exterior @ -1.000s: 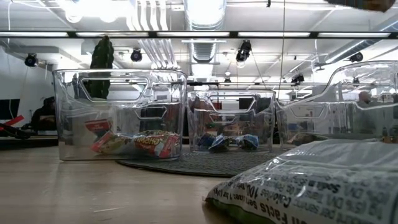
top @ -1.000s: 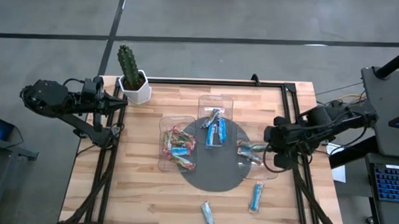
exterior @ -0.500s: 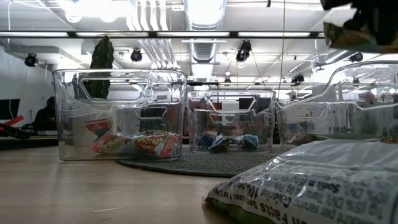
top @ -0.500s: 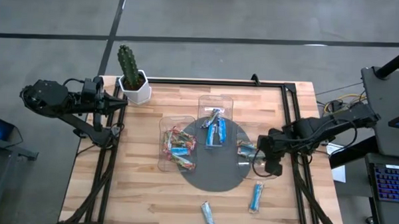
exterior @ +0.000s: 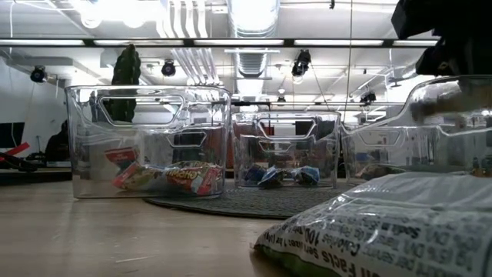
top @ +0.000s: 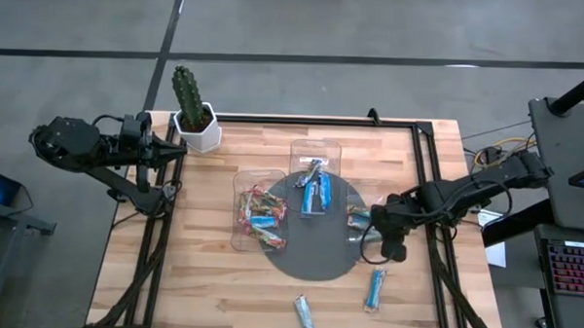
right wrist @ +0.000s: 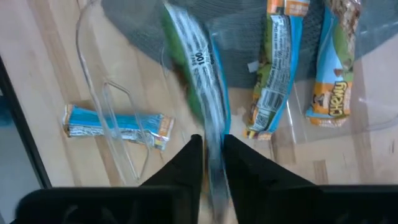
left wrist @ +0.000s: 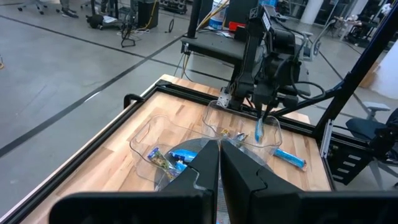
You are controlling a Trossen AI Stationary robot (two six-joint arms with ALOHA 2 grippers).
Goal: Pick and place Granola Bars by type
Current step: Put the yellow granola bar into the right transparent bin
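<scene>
**Right gripper over the right-hand tray, a bar between its jaws**

Your right gripper [top: 391, 249] hangs above the clear plastic tray on the right [top: 359, 246], which sits partly on the dark round mat [top: 313, 260]. A green-and-teal wrapped granola bar [right wrist: 196, 70] runs lengthwise through the gap between the jaws, hanging down towards the tray. It shows blurred in the right wrist view, so you cannot tell whether the jaws grip it or have let it go.

Beneath the jaws, inside that tray, lie two blue-and-orange wrapped bars [right wrist: 273, 68] side by side. Just outside the tray wall, to one side of the jaws, a blue and silvery wrapped bar [right wrist: 115, 124] lies flat on the wooden table [top: 200, 278]. Another silvery-teal bar [top: 306, 315] lies near the table's front edge, well apart from the jaws.

Farther from the right jaws, across the mat, the clear middle tray [top: 315, 147] holds blue bars, and the clear left tray [top: 240, 196] holds mostly red-orange ones.

Your left gripper [left wrist: 219, 144] waits above the table's left edge, jaws pressed together on nothing, near the green cactus in a white pot [top: 192, 107]
</scene>
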